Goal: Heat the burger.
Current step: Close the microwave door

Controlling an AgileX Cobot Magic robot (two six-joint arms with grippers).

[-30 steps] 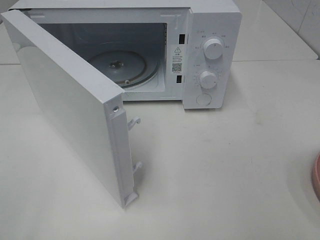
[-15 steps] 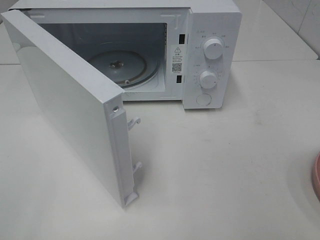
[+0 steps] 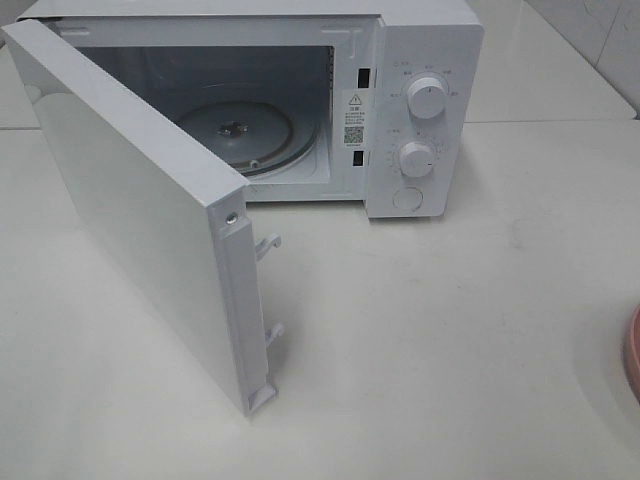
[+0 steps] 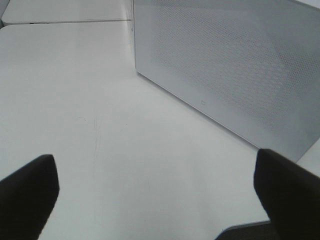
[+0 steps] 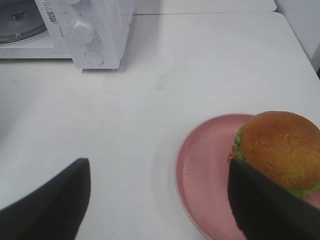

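Note:
The burger (image 5: 280,147), with a golden-brown bun and green lettuce, sits on a pink plate (image 5: 205,165) in the right wrist view. My right gripper (image 5: 160,195) is open and empty. It hangs above the table just short of the plate, and one finger (image 5: 265,205) overlaps the burger's near edge in the picture. The white microwave (image 3: 420,110) stands at the back with its door (image 3: 140,210) swung wide open and its glass turntable (image 3: 245,135) bare. My left gripper (image 4: 157,190) is open and empty, facing the door's outer side (image 4: 225,65). The high view shows neither gripper.
Only the plate's rim (image 3: 633,355) shows at the right edge of the high view. The open door juts far out over the front left of the white table (image 3: 450,330). The microwave's dials (image 5: 84,31) face the right wrist camera.

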